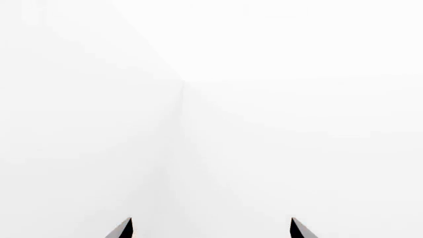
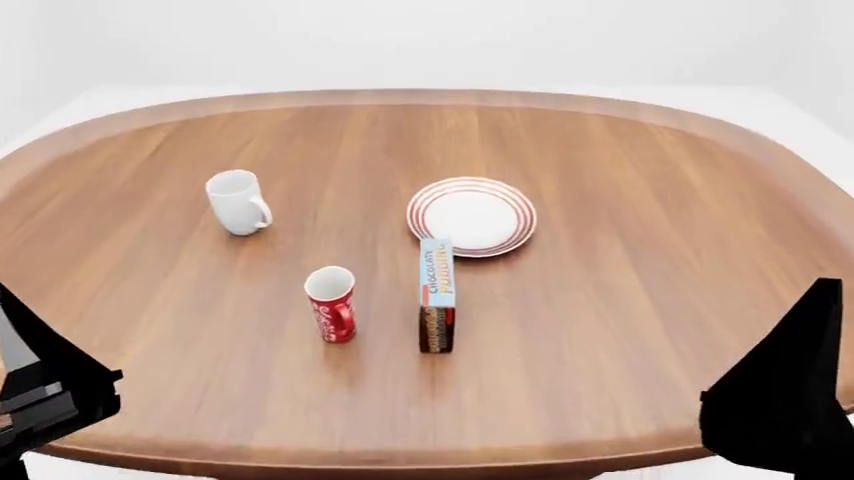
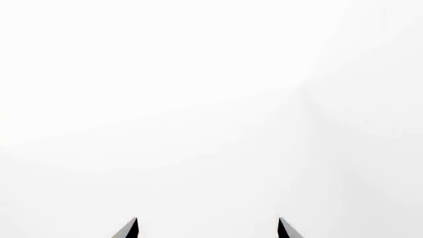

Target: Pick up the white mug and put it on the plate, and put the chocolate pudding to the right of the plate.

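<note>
Two tools (image 1: 211,229) (image 3: 206,228) spread apart, empty, white mug (image 2: 238,202) well ahead, beyond reach

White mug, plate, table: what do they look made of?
White mug: probably glazed ceramic, plain glossy white with a loop handle.
Plate: likely glazed ceramic too, smooth white with red rim rings.
Table: wood or wood veneer, brown grain streaks, satin sheen. It is a render, so materials are only apparent.

Black angular arms (image 2: 787,390), pointed dark fingers (image 1: 122,229) with pale edges
</note>
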